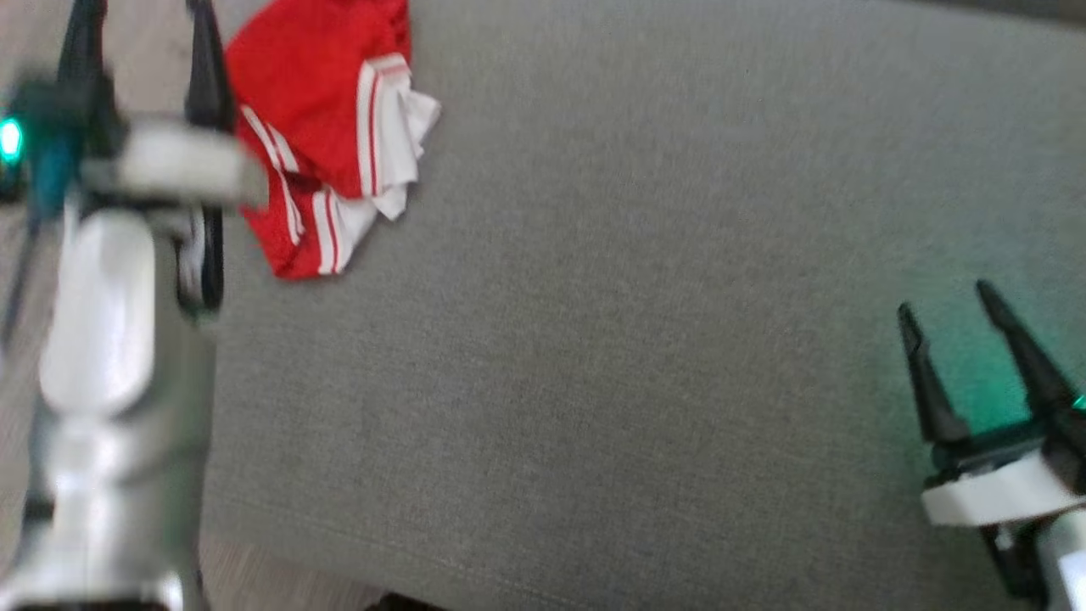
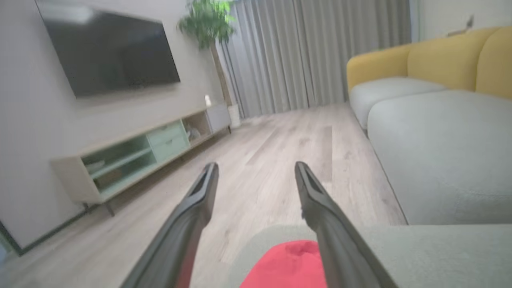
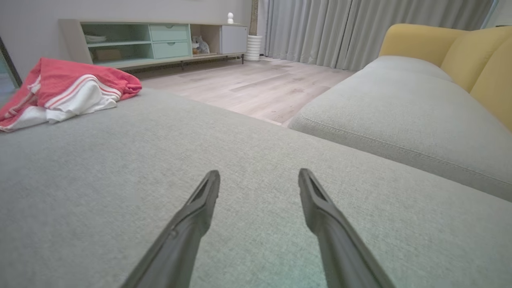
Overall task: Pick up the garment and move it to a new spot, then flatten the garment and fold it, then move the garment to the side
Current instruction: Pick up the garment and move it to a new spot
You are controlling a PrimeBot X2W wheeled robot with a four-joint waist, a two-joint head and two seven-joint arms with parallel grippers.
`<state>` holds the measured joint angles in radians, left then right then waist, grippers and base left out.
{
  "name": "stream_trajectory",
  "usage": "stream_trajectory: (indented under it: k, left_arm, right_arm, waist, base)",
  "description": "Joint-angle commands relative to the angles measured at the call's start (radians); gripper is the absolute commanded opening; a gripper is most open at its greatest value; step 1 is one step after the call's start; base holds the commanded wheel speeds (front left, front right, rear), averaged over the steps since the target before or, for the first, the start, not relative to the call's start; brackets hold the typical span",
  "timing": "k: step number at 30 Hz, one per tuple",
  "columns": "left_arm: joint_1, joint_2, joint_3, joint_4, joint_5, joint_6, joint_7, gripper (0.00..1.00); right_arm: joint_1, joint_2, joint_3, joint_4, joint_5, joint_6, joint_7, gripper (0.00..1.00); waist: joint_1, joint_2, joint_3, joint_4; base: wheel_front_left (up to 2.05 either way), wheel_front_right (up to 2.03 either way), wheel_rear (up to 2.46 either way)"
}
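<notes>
The garment [image 1: 327,127] is red with white stripes and lies crumpled at the far left of the grey cushion [image 1: 636,339]. It also appears in the right wrist view as a garment [image 3: 68,90] at the far left. My left gripper [image 1: 144,17] is open, raised beside the garment's left edge, fingers pointing up out of frame. In the left wrist view its open gripper [image 2: 256,170] hangs above a red patch of the garment [image 2: 288,264]. My right gripper [image 1: 946,305] is open at the lower right, well away from the garment, over bare cushion; the same gripper [image 3: 259,178] holds nothing.
A wooden floor [image 2: 280,140] lies beyond the cushion's left edge. A TV cabinet [image 3: 160,40], a wall television [image 2: 108,52], a potted plant [image 2: 208,24] and curtains [image 2: 312,52] stand beyond. A yellow-backed sofa [image 3: 440,52] with a grey seat is at the right.
</notes>
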<state>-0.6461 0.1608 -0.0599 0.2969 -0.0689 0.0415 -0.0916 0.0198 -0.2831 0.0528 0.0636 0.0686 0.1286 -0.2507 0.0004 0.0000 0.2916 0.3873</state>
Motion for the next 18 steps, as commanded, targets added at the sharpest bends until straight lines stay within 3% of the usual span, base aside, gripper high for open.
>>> stream_trajectory:
  k: [1, 2, 5, 9, 13, 16, 17, 18]
  left_arm:
    - [-0.114, 0.029, 0.028, 0.073, -0.023, -0.013, 0.079, 1.00]
    - [-0.216, 0.019, 0.030, 0.202, -0.041, -0.013, 0.163, 1.00]
    - [-0.329, 0.019, 0.044, 0.387, -0.054, 0.011, 0.263, 1.00]
    - [-0.393, 0.047, 0.052, 0.609, -0.031, 0.093, 0.353, 1.00]
    - [-0.393, 0.046, 0.075, 0.741, -0.065, 0.089, 0.420, 1.00]
    - [-0.395, 0.038, 0.116, 0.788, -0.112, 0.091, 0.366, 1.00]
    - [-0.397, 0.044, 0.113, 0.791, -0.109, 0.087, 0.326, 0.00]
    - [-0.401, 0.052, 0.106, 0.791, -0.102, 0.083, 0.283, 0.00]
  right_arm:
    - [-0.033, -0.049, 0.019, -0.050, -0.009, 0.002, -0.011, 1.00]
    - [-0.046, -0.080, 0.016, -0.071, -0.006, 0.002, -0.011, 1.00]
    - [-0.064, -0.121, 0.014, -0.101, -0.002, 0.002, -0.011, 1.00]
    - [-0.078, -0.153, 0.007, -0.138, 0.002, 0.002, -0.011, 1.00]
    - [-0.082, -0.154, 0.001, -0.152, 0.006, 0.002, -0.011, 1.00]
    - [-0.076, -0.149, -0.012, -0.151, 0.005, 0.002, -0.011, 1.00]
    - [-0.074, -0.146, -0.013, -0.150, 0.003, 0.002, -0.011, 1.00]
    - [-0.074, -0.142, -0.012, -0.149, 0.002, 0.002, -0.011, 1.00]
  waist:
    - [-0.0004, 0.0000, 0.139, -0.002]
    - [-0.0004, 0.0000, 0.175, -0.008]
    - [-0.0004, 0.0000, 0.219, -0.026]
    - [-0.0004, 0.0000, 0.263, -0.054]
    - [-0.0004, 0.0000, 0.280, -0.077]
    - [-0.0004, 0.0000, 0.287, -0.084]
    - [-0.0004, 0.0000, 0.286, -0.086]
    - [-0.0004, 0.0000, 0.281, -0.089]
  base:
    - [0.00, 0.00, 0.00]
    - [0.00, 0.00, 0.00]
    - [0.00, 0.00, 0.00]
    - [0.00, 0.00, 0.00]
    - [0.00, 0.00, 0.00]
    - [0.00, 0.00, 0.00]
    - [0.00, 0.00, 0.00]
    - [0.00, 0.00, 0.00]
